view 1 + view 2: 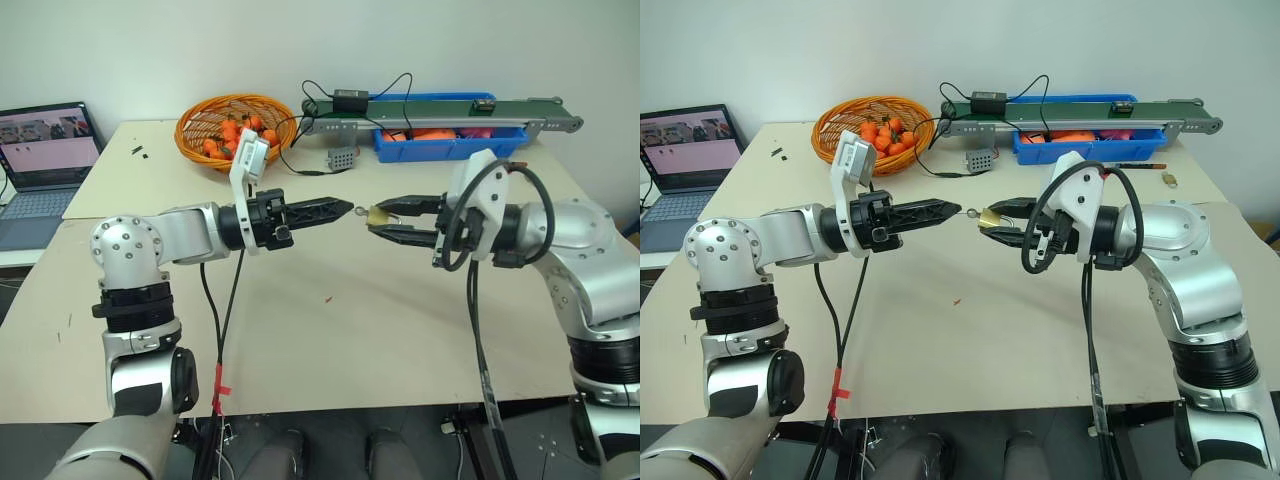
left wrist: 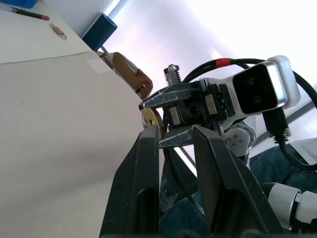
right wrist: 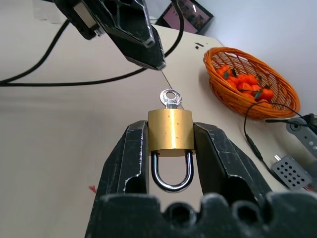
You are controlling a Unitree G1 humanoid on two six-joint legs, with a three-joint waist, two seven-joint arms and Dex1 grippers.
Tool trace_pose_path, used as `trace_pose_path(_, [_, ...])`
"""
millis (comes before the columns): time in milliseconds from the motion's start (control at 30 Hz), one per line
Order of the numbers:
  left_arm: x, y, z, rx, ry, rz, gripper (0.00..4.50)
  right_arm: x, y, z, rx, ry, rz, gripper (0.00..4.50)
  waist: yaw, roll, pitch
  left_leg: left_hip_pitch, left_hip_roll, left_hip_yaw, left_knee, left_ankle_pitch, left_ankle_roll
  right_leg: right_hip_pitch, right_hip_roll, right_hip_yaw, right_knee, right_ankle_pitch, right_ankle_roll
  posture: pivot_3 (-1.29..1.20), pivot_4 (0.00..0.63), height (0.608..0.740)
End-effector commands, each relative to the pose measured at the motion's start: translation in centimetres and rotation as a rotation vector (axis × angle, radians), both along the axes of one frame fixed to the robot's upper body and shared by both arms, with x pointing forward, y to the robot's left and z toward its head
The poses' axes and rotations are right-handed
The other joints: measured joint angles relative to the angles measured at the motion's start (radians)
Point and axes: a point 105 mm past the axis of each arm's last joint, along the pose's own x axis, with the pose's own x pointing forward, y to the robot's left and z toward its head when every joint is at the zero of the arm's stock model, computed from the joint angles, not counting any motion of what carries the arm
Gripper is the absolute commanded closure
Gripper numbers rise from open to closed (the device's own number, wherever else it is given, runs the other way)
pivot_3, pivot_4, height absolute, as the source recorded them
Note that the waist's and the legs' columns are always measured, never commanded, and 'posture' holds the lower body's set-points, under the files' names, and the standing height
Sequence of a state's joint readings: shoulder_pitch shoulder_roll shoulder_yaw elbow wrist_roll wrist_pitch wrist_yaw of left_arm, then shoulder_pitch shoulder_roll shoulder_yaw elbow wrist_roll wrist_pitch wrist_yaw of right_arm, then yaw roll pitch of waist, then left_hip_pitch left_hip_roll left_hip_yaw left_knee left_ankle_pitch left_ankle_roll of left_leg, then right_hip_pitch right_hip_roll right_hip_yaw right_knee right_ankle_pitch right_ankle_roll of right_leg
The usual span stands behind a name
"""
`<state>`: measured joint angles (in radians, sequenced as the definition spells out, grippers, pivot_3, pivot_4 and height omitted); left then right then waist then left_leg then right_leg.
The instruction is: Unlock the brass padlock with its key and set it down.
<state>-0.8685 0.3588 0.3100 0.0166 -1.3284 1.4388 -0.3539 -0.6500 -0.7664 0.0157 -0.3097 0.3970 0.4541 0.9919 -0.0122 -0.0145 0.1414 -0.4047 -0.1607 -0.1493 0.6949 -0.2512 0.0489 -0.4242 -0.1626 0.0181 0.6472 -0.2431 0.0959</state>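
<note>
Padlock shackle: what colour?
Shiny silver, on the brass padlock; clearest in the right wrist view.

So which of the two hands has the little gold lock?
The right hand does: the brass padlock sits clamped between its two black fingers, key sticking out of it. The left hand is only close to that key.

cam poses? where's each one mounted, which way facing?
Head stereo pair: looks forward and down at the table; both arms, left gripper facing right gripper.
Left wrist: looks along its own fingers at the right gripper.
Right wrist: looks along its own fingers at the brass padlock, the key in it.
Shared: padlock, both grippers.
</note>
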Motion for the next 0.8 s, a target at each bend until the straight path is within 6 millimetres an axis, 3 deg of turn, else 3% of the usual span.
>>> trace_pose_path(33, [0.4,0.2,1.5,-0.054,-0.013,0.012,3.37,-0.4,0.0,2.0,-0.002,-0.112,0.003,3.56,0.000,0.000,0.000,0.000,0.000,0.000,0.000,0.000,0.000,0.000,0.000,0.000,0.000,0.000,0.000,0.00,0.150,0.740])
trace_pose_path(300, [1.3,0.1,0.1,-0.039,0.059,0.029,3.37,-1.2,1.0,1.5,-0.015,-0.115,0.037,3.56,0.000,0.000,0.000,0.000,0.000,0.000,0.000,0.000,0.000,0.000,0.000,0.000,0.000,0.000,0.000,0.00,0.150,0.740])
trace_pose_path(800, [0.8,-0.3,0.7,-0.054,0.038,0.007,3.37,-1.2,1.6,1.5,-0.010,-0.120,0.046,3.56,0.001,0.000,0.000,0.000,0.000,0.000,0.000,0.000,0.000,0.000,0.000,0.000,0.000,0.000,0.000,0.00,0.150,0.740])
